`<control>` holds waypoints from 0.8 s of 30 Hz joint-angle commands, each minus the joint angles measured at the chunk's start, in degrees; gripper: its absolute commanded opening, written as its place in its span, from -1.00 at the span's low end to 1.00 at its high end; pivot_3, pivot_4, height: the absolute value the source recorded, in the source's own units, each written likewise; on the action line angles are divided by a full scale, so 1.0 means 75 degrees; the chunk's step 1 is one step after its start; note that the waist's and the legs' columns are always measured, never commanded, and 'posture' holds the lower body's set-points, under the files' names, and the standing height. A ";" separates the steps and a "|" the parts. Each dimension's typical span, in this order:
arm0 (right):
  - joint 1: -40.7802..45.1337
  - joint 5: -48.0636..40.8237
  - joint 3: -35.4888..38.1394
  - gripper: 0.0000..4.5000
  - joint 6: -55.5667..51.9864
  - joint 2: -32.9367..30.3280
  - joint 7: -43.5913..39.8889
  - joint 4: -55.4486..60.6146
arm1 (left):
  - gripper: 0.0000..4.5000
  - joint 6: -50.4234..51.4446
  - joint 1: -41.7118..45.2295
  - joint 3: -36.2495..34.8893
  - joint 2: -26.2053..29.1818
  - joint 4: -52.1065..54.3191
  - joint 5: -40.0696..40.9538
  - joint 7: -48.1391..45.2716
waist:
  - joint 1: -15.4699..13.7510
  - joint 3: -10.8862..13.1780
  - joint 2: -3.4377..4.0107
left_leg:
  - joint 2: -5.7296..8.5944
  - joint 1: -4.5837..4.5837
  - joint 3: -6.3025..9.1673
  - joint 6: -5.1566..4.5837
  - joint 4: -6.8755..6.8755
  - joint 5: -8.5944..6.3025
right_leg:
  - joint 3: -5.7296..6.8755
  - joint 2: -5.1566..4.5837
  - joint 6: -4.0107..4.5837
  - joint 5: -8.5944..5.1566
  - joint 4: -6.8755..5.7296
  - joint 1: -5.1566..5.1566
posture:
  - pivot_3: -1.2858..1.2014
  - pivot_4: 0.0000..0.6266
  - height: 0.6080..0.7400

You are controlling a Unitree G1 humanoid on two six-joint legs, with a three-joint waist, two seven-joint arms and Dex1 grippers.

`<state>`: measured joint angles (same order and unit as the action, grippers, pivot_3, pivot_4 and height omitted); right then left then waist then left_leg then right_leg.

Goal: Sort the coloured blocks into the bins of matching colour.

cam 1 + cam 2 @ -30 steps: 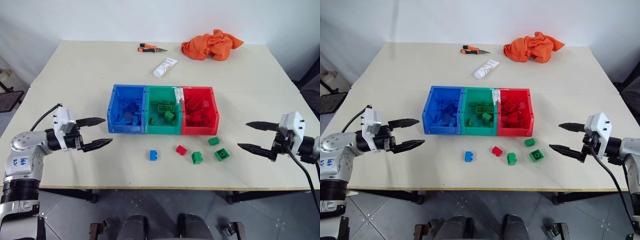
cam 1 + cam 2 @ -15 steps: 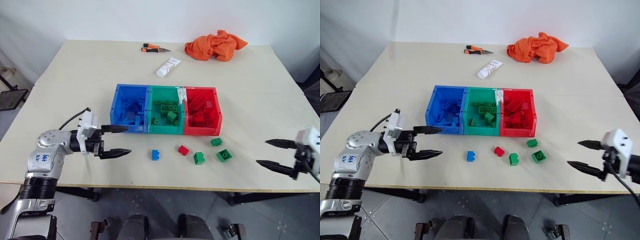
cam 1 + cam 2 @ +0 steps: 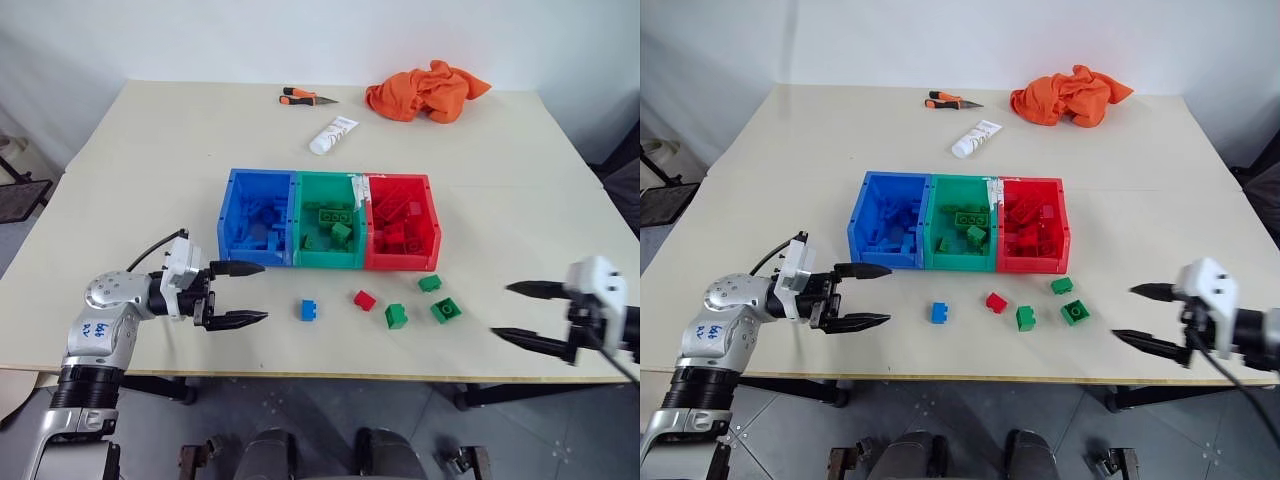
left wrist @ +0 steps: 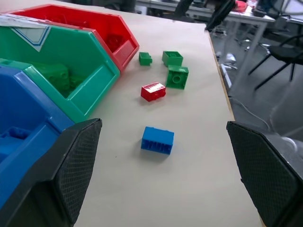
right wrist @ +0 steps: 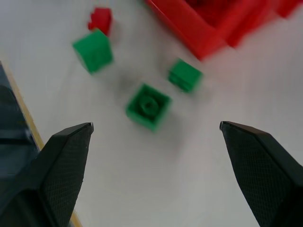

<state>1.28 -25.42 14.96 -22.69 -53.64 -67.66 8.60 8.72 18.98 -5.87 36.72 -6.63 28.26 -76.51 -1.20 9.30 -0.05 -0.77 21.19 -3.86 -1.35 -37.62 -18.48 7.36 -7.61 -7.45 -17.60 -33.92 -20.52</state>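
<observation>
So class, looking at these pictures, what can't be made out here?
- How many bricks lie in the blue bin: head views, same-coloured pile, too small.
- The print on the white tube: head views, too small.
- The studs on the green bricks: right wrist view, blurred.

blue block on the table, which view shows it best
The left wrist view: the blue block lies close and sharp between the open left pincer fingers, side ribs visible. Both eye views show it small, in front of the green bin.
</observation>
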 commanded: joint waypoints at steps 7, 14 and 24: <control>0.1726 0.1074 -0.1921 1.00 0.0822 0.0731 -0.0029 -0.1556 | 0.99 0.0300 -0.0947 -0.0454 0.0187 0.1371 0.0464 0.0370 | -0.0027 0.0004 0.0008 | 0.0003 0.0006 0.0011 -0.0007 -0.0013 -0.0007 | 0.0009 0.0000 0.0000 0.0000 -0.0008 0.0003 | 0.03 -0.52 1.00; 0.1955 0.0971 -0.1862 1.00 0.1096 0.0681 -0.0246 -0.1844 | 0.99 0.0444 -0.1171 -0.0661 0.0278 0.1641 0.0571 0.0521 | -0.0011 0.0003 0.0010 | -0.0001 0.0004 0.0007 -0.0007 -0.0015 -0.0008 | 0.0007 0.0003 0.0000 0.0000 -0.0006 0.0004 | 0.03 -0.52 1.00; 0.1912 0.1103 -0.1807 0.82 0.0979 0.1019 0.0153 -0.2740 | 1.00 0.0260 -0.0996 -0.0631 0.0190 0.1135 0.0577 0.0366 | -0.0010 0.0001 0.0008 | 0.0000 0.0003 0.0005 -0.0006 -0.0016 -0.0009 | 0.0006 0.0003 0.0000 0.0000 -0.0006 0.0004 | 0.03 -0.52 1.00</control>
<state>15.48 -17.20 0.35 -15.12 -46.81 -68.19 -9.73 11.74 11.06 -9.76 38.31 2.55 31.30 -72.99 -1.27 9.31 0.01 -0.78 21.19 -3.83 -1.39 -37.73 -18.55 7.41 -7.58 -7.45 -17.61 -33.98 -20.47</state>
